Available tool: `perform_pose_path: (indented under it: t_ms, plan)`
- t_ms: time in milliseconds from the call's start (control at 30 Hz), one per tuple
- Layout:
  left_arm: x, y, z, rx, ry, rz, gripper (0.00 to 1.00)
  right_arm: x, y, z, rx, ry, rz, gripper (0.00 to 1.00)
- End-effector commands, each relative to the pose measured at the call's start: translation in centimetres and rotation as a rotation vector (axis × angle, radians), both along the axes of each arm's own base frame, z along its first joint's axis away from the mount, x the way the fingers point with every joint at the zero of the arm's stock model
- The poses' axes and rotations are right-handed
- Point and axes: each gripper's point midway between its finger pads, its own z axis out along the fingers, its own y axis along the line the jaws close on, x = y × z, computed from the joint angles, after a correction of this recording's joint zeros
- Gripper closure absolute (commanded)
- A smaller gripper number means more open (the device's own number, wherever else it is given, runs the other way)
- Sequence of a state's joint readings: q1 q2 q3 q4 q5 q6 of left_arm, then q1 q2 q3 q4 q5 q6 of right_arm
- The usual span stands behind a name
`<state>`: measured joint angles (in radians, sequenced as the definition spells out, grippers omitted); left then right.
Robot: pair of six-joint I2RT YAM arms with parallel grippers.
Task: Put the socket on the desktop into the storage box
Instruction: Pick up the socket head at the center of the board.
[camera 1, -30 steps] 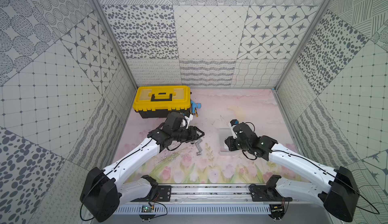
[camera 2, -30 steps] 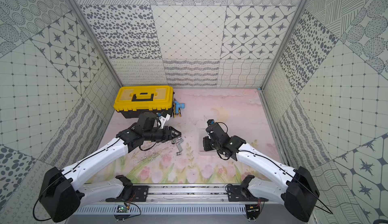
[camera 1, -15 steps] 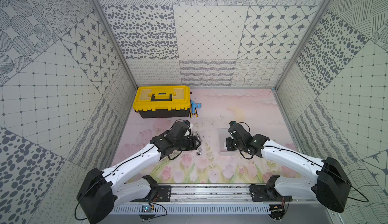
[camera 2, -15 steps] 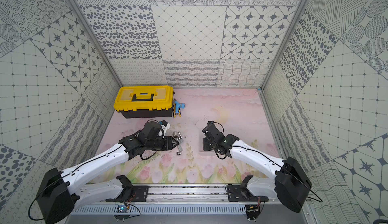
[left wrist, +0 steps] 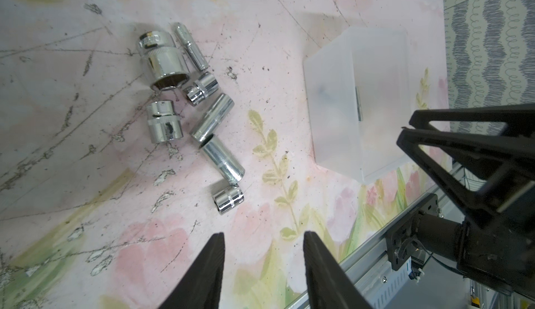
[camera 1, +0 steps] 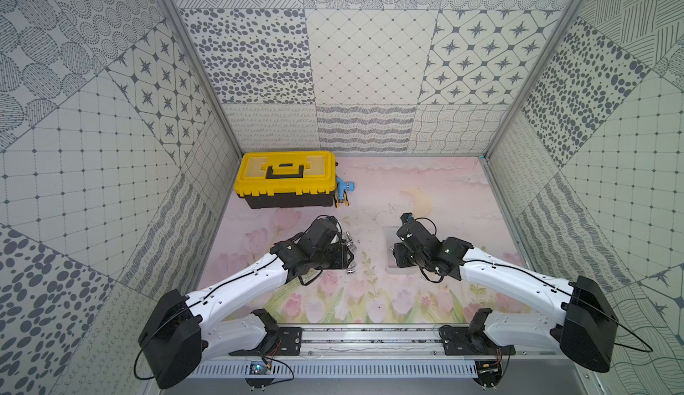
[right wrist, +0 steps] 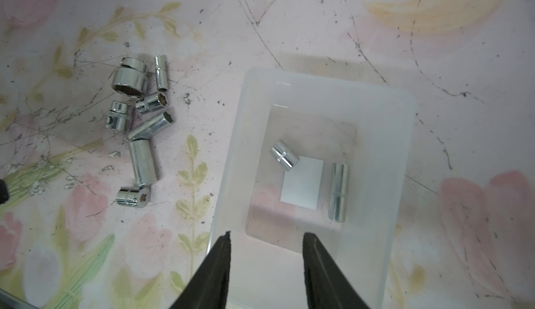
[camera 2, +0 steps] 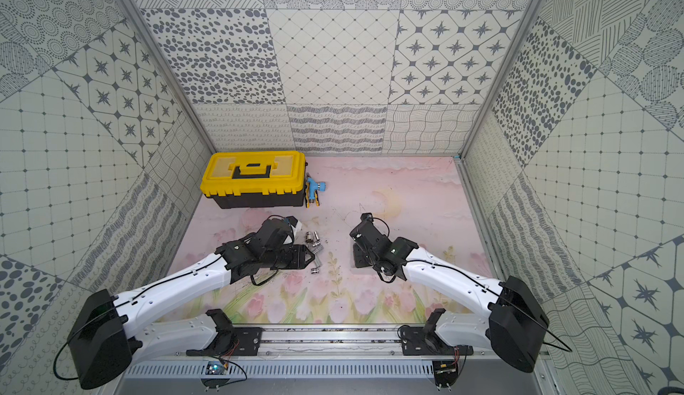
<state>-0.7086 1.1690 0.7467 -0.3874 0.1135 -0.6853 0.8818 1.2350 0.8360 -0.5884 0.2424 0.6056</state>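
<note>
Two sockets boxed, seven waiting on the bench (left wrist: 72, 162).
Our right gripper (right wrist: 267, 235) hangs parted and empty over the storage box (right wrist: 376, 113), where a short socket (right wrist: 284, 155) and a long socket (right wrist: 338, 192) lie. Our left gripper (left wrist: 263, 235), likewise parted and empty, hovers by the loose sockets (left wrist: 212, 117); next, we judge, it must draw back while the right gripper goes to them.

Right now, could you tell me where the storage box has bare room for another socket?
Bare: the white patch between the short socket and long socket, and the storage box floor from them to the wall opposite the right claw. Crowded: socket pile outside.
</note>
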Motion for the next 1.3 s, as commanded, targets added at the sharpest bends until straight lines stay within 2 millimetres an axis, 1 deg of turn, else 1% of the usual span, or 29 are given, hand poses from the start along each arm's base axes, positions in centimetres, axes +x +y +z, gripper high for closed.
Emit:
perform_pose_path:
  t_ms: [0,67,167,233,300,433,567,667,833,1000,1133,1267]
  plan:
    - [-0.3,0.9,-1.4,0.091,0.006,0.000,0.52,0.5,1.5,1.8,-0.003,-0.070,0.032,0.51]
    - [-0.2,1.3,-1.5,0.109,0.004,0.019,0.52,-0.1,3.1,2.2,0.023,-0.089,0.082,0.47]
    - [-0.2,3.4,-2.2,0.192,0.009,0.090,0.52,-0.7,5.0,2.3,0.041,-0.095,0.131,0.44]
    - [-0.1,4.7,-2.2,0.238,0.003,0.149,0.52,-0.8,5.8,1.9,0.029,-0.086,0.144,0.44]
    - [0.1,5.3,-2.1,0.244,0.000,0.184,0.53,-0.6,6.5,1.6,0.022,-0.075,0.147,0.44]
    - [0.4,5.8,-1.7,0.236,-0.003,0.229,0.53,0.7,7.7,1.3,-0.016,-0.074,0.130,0.48]
    - [0.9,6.3,-0.9,0.219,-0.025,0.280,0.54,2.8,9.8,0.7,-0.034,-0.054,0.142,0.57]
    - [1.0,6.7,-0.4,0.206,-0.040,0.318,0.54,4.7,11.1,0.0,-0.028,-0.025,0.137,0.60]
    - [1.0,7.3,-0.2,0.195,-0.046,0.343,0.54,7.1,13.3,-1.6,-0.022,0.032,0.167,0.63]
    - [0.9,7.8,-0.4,0.190,-0.035,0.355,0.54,8.3,14.7,-3.3,-0.045,0.056,0.193,0.66]
    - [0.7,8.1,-0.5,0.182,-0.028,0.363,0.54,8.9,16.0,-4.2,-0.050,0.062,0.225,0.66]
    - [0.6,8.3,-0.9,0.178,-0.015,0.368,0.55,10.1,16.4,-4.9,-0.072,0.055,0.220,0.66]
